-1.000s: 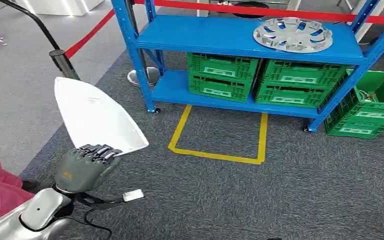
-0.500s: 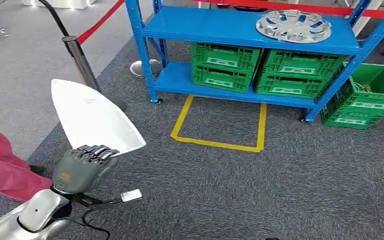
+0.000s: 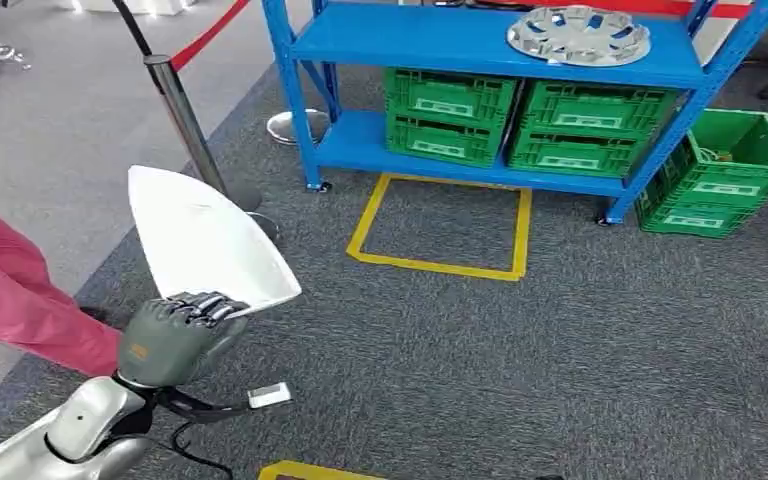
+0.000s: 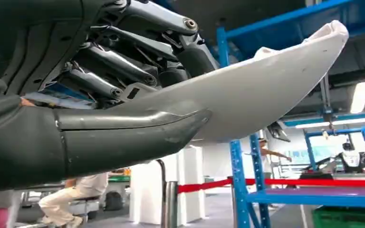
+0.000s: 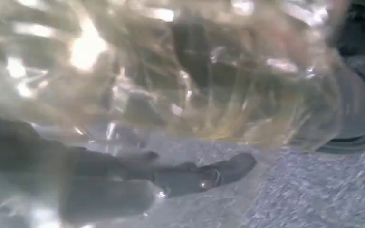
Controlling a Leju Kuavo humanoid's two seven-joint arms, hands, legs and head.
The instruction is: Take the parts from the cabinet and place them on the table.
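Now L robot hand (image 3: 175, 335) grips white part (image 3: 205, 240); green crates (image 3: 520, 125) on blue cabinet (image 3: 440, 45).

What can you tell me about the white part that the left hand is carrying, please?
The white part is a smooth, glossy shell, plastic by the look of it, wide and rounded at the held end and tapering to a point at the far end. Its edges curl up slightly, making it shallowly dished. The left hand grips its wide end, dark fingers on one face and thumb on the other, holding it above the grey carpet.
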